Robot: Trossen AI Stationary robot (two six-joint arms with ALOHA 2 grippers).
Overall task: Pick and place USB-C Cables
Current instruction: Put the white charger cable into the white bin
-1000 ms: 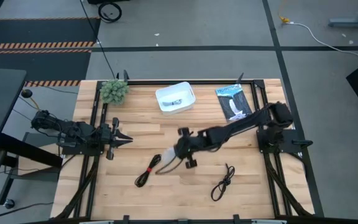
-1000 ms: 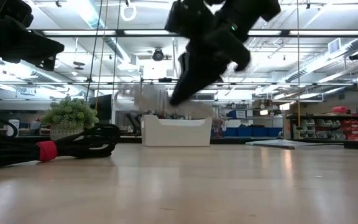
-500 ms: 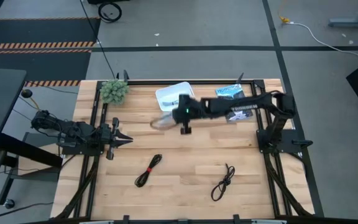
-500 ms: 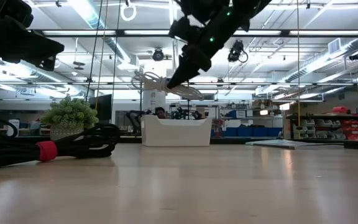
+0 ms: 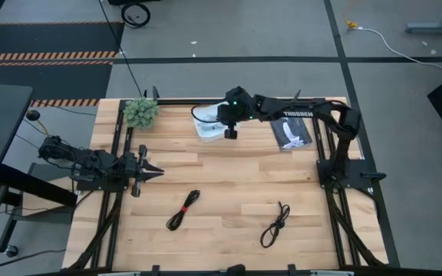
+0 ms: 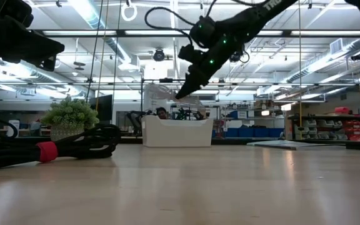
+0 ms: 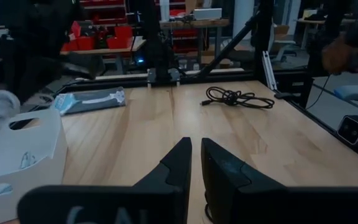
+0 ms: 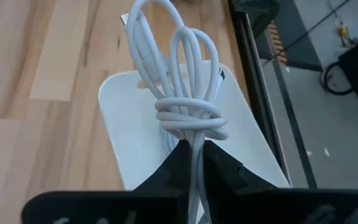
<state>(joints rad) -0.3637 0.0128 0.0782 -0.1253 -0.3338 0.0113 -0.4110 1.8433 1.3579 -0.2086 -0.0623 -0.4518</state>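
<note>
Above the white rectangular plastic bin (image 5: 215,121), at about 12 o'clock on the table, the right gripper (image 5: 229,128) pinches the white coiled USB-C cable (image 8: 178,99) by its knotted waist. Its long axis runs straight out from the fingertips, loops hanging over the bin's open interior, so release looks like the next call. The left gripper (image 5: 149,170), fingers slightly open, waits at 9 o'clock, well apart.

The right hand (image 5: 229,132) holds a cable (image 8: 178,102) above the bin (image 5: 206,127), left of the packet (image 5: 290,128).
</note>
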